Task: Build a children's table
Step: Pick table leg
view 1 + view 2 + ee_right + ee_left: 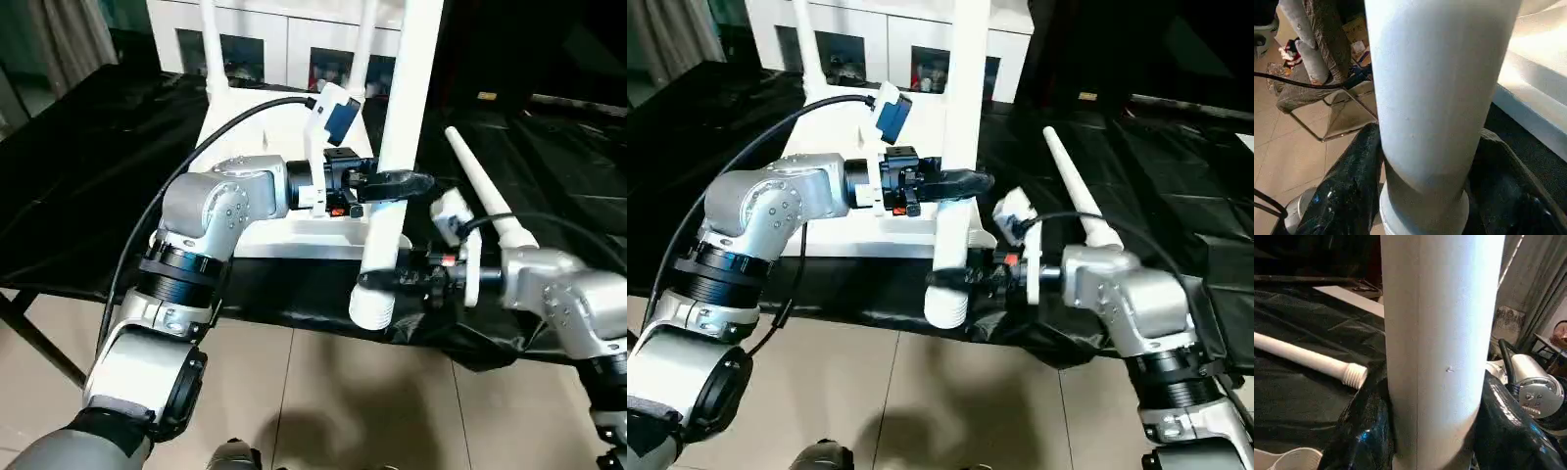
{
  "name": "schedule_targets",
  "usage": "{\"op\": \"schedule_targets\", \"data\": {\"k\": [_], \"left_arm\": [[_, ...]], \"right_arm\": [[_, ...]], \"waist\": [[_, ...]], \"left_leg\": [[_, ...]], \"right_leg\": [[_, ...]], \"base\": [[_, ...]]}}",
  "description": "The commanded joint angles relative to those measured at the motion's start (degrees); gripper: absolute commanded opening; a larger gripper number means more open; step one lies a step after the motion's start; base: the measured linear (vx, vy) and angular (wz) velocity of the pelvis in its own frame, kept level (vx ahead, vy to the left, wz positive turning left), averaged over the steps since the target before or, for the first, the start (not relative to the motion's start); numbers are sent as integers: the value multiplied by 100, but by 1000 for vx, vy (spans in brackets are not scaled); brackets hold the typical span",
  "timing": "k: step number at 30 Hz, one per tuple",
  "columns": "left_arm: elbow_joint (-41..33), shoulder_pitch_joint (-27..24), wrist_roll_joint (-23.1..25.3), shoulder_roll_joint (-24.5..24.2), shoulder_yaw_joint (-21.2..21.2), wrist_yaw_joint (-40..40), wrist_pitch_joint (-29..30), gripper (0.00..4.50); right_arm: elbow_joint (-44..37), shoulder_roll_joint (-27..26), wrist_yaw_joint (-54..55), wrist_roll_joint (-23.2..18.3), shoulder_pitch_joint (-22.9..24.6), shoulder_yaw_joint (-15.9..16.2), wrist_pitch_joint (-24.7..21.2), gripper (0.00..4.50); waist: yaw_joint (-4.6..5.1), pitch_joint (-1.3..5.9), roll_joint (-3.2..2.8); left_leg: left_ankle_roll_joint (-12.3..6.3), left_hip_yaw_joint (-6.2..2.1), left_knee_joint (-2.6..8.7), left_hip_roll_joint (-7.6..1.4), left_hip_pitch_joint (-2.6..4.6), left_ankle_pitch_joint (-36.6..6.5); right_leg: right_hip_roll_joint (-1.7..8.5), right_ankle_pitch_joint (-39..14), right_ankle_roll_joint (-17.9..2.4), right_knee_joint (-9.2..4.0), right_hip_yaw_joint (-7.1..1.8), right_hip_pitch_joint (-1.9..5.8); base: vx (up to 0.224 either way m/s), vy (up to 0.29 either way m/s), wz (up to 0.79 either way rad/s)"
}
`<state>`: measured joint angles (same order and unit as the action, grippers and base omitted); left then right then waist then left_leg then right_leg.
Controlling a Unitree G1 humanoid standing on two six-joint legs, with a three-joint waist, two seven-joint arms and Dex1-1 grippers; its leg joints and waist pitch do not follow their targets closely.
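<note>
The children's table top (pixel 284 237) lies upside down on the black-covered work table, white and ribbed. Two white legs (pixel 209 39) (pixel 364 44) stand up from its far corners. A third white leg (pixel 407 98) stands nearly upright at the near right corner, its collared lower end (pixel 372 305) over the work table's front edge. My left gripper (pixel 402 183) is shut on this leg at mid height, its black fingers (pixel 1361 431) on both sides. My right gripper (pixel 377 279) is shut on it lower down, with fingers (pixel 1347 186) hugging the tube. Another leg (pixel 485 196) lies loose to the right.
The black-covered work table (pixel 98 176) stretches left and right of the white top. A white cabinet with glass doors (pixel 284 39) stands behind it. Tiled floor (pixel 323 392) lies below the front edge, with a metal-framed thing (pixel 1337 117) standing on it.
</note>
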<state>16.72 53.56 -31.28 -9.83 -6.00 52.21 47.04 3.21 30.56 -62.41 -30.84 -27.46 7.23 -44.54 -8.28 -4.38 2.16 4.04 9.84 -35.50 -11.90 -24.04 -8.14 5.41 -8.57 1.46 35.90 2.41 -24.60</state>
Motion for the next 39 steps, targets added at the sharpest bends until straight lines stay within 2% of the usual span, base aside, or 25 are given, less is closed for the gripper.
{"op": "schedule_targets", "data": {"k": [1, 2, 3, 10, 11, 17, 26, 27, 28, 30, 31, 32, 34, 36, 37, 39], "left_arm": [[-60, 5, -6, 19, -41, 57, 0, 180], [-75, -3, -22, 31, -34, 49, 17, 180], [-100, -16, -37, 48, -26, 47, 41, 180], [-153, -51, -45, 50, -38, 47, 79, 180], [-156, -52, -45, 51, -37, 45, 81, 180], [-146, -44, -66, 83, 5, 27, 100, 180], [-64, -9, -26, 180, 102, -169, 1, 180], [19, 24, -156, 228, 194, -160, 151, 215], [77, 48, -259, 262, 261, -144, 271, 215], [50, 32, -385, 349, 454, -243, 230, 250], [12, 6, -386, 387, 513, -308, 118, 250], [-35, -42, -327, 435, 554, -396, -102, 253], [-123, -219, -100, 669, 746, -769, -1058, 271], [-138, -245, -70, 706, 781, -827, -1197, 281], [-254, -321, -296, 979, 1222, -1252, -1463, 281], [-349, -384, -416, 1128, 1467, -1423, -1636, 281]], "right_arm": [[14, 30, -2, 53, -29, -7, 54, 259], [19, 15, 1, 55, -31, 1, 59, 259], [32, -14, -3, 65, -31, 5, 75, 259], [69, -44, -43, 5, -32, 7, 50, 259], [68, -42, -49, -6, -30, 1, 40, 229], [45, -21, -105, -53, 7, -16, -40, 192], [54, -63, -18, -62, 86, -70, -59, 185], [57, -78, 15, -63, 98, -98, -50, 185], [58, -88, 38, -65, 106, -118, -45, 185], [60, -198, 194, -131, 151, -289, -2, 185], [59, -271, 283, -184, 168, -394, 20, 185], [62, -371, 396, -284, 179, -546, 20, 185], [67, -679, 711, -567, 211, -972, 98, 185], [65, -719, 757, -605, 217, -1023, 110, 185], [-50, -824, 932, -684, 322, -1182, 196, 185], [-122, -890, 1061, -733, 407, -1298, 239, 185]], "waist": [[-7, 509, 58], [-7, 511, 73], [-11, 510, 59], [-12, 510, 76], [-12, 510, 75], [-10, 512, 65], [-8, 510, 56], [-11, 512, 73], [-6, 510, 72], [-10, 511, 82], [-11, 511, 78], [-14, 518, 86], [-17, 512, 78], [-18, 527, 78], [-11, 523, 47], [-5, 524, 63]], "left_leg": [[167, 8, 446, -47, 187, -1724], [164, 9, 446, -47, 183, -1706], [163, 7, 445, -46, 183, -1707], [148, 9, 447, -48, 180, -1679], [148, 9, 448, -49, 178, -1672], [156, 8, 448, -51, 184, -1684], [158, 7, 447, -48, 186, -1721], [150, 10, 444, -46, 181, -1695], [145, 15, 443, -41, 177, -1682], [129, 16, 438, -36, 176, -1683], [139, 16, 435, -37, 175, -1688], [121, 8, 437, -42, 167, -1656], [103, 4, 445, -52, 161, -1689], [123, 0, 452, -54, 170, -1698], [148, -2, 459, -60, 167, -1715], [141, 1, 455, -48, 167, -1739]], "right_leg": [[221, -2134, -957, -484, -86, 285], [220, -2125, -952, -484, -85, 288], [222, -2133, -953, -482, -86, 287], [219, -2133, -942, -479, -86, 286], [221, -2132, -939, -480, -86, 287], [220, -2144, -932, -484, -89, 281], [219, -2136, -947, -487, -87, 285], [217, -2119, -942, -488, -88, 287], [215, -2113, -949, -485, -88, 288], [218, -2178, -940, -499, -81, 283], [226, -2180, -960, -493, -81, 282], [237, -2141, -985, -501, -78, 287], [239, -2113, -980, -523, -77, 289], [229, -2073, -946, -512, -66, 298], [217, -1997, -933, -499, -76, 297], [223, -2031, -924, -505, -66, 303]], "base": [[0, 0, 0], [0, 0, 0], [0, 0, 0], [0, 0, 0], [0, 0, 0], [0, 0, 0], [0, 0, 0], [0, 0, 0], [0, 0, 0], [0, 0, 0], [0, 0, 0], [0, 0, 0], [0, 0, 0], [0, 0, 0], [0, 0, 0], [0, 0, 0]]}}
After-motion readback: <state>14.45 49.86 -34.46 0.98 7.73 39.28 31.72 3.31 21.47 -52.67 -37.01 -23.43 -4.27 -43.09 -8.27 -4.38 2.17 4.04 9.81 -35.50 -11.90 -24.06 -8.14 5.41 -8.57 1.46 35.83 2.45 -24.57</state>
